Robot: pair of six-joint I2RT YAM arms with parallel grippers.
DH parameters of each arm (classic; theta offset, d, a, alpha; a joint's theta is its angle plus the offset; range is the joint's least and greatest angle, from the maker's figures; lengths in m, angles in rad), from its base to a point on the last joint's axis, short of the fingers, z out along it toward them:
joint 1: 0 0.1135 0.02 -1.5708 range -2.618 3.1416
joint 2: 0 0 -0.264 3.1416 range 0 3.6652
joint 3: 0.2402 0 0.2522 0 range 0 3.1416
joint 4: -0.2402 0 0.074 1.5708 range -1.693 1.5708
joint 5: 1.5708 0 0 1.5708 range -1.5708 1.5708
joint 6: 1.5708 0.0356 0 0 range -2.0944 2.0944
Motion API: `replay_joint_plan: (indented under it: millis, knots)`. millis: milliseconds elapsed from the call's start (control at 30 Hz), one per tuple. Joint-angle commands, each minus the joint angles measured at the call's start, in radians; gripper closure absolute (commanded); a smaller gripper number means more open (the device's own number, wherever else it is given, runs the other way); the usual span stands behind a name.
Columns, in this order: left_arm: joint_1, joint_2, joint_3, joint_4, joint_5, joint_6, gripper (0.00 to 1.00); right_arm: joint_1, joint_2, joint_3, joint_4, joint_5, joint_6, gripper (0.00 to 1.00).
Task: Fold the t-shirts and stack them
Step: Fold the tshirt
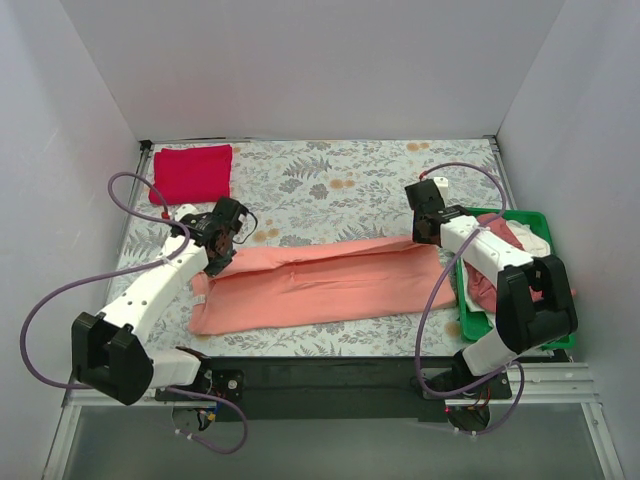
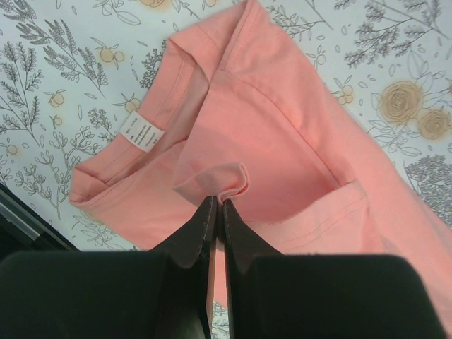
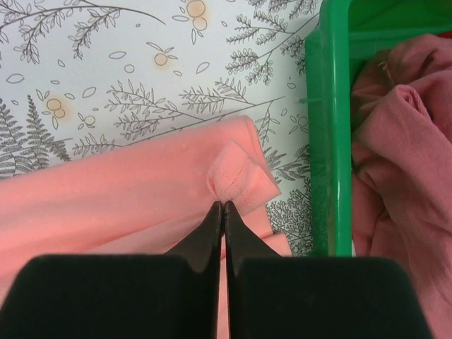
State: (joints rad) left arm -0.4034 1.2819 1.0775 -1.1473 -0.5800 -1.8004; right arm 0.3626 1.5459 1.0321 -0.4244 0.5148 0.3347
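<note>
1. Salmon t-shirt (image 1: 320, 285) lies folded into a long band across the near part of the floral tablecloth (image 1: 330, 185).
2. My left gripper (image 2: 215, 201) pinches a fold near its collar. My right gripper (image 3: 222, 206) pinches the other end, just beside the green bin (image 3: 332, 127) of crumpled shirts (image 3: 402, 141).
3. A folded red t-shirt (image 1: 192, 172) sits at the far left corner.
4. Plain white walls (image 1: 320, 60) enclose the table.

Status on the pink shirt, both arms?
Left gripper shut on pink shirt near collar. Right gripper shut on other end, beside green bin. Shirt folded lengthwise; nothing blocking.
</note>
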Motion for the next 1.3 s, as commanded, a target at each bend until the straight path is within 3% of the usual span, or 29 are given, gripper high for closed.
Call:
replay_joint_plan:
  millis: [0, 267, 433, 467, 500, 533, 600, 667, 733, 767, 933, 1067, 1267]
  knots:
    - [-0.005, -0.055, -0.036, -0.012, -0.003, -0.025, 1.00, 0.004, -0.062, -0.030, 0.024, 0.005, 0.004, 0.99]
    - [-0.008, -0.102, -0.137, 0.040, 0.094, -0.007, 1.00, 0.006, -0.104, -0.127, 0.033, -0.010, 0.017, 0.97]
    - [-0.006, -0.159, -0.223, 0.058, 0.181, -0.004, 1.00, 0.004, -0.133, -0.199, 0.035, -0.010, 0.030, 0.81]
    - [-0.008, -0.164, -0.240, 0.052, 0.192, -0.010, 0.95, 0.004, -0.141, -0.208, 0.033, -0.010, 0.035, 0.76]
    - [-0.006, -0.170, -0.246, 0.044, 0.203, -0.013, 0.87, 0.006, -0.158, -0.225, 0.032, -0.022, 0.038, 0.63]
    - [-0.008, -0.179, -0.251, 0.040, 0.212, -0.019, 0.72, 0.003, -0.168, -0.233, 0.033, -0.032, 0.038, 0.57]
    - [-0.006, -0.194, -0.255, 0.029, 0.246, -0.011, 0.64, 0.004, -0.214, -0.259, 0.033, -0.036, 0.044, 0.46]
    - [-0.008, -0.223, -0.246, 0.015, 0.250, -0.011, 0.48, 0.004, -0.269, -0.271, 0.024, -0.030, 0.046, 0.36]
    - [-0.008, -0.240, -0.235, 0.008, 0.250, -0.002, 0.39, 0.006, -0.306, -0.276, 0.019, -0.038, 0.046, 0.08]
    - [-0.008, -0.253, -0.229, 0.012, 0.252, 0.009, 0.31, 0.004, -0.344, -0.276, 0.018, -0.050, 0.043, 0.02]
    - [-0.006, -0.198, -0.200, 0.130, 0.295, 0.074, 0.26, 0.006, -0.435, -0.285, 0.052, -0.234, 0.001, 0.02]
    - [-0.008, -0.066, -0.174, 0.277, 0.341, 0.121, 0.25, 0.004, -0.504, -0.320, 0.093, -0.425, -0.036, 0.02]
    - [-0.008, 0.095, -0.137, 0.400, 0.338, 0.161, 0.18, 0.006, -0.582, -0.372, 0.098, -0.504, -0.054, 0.02]
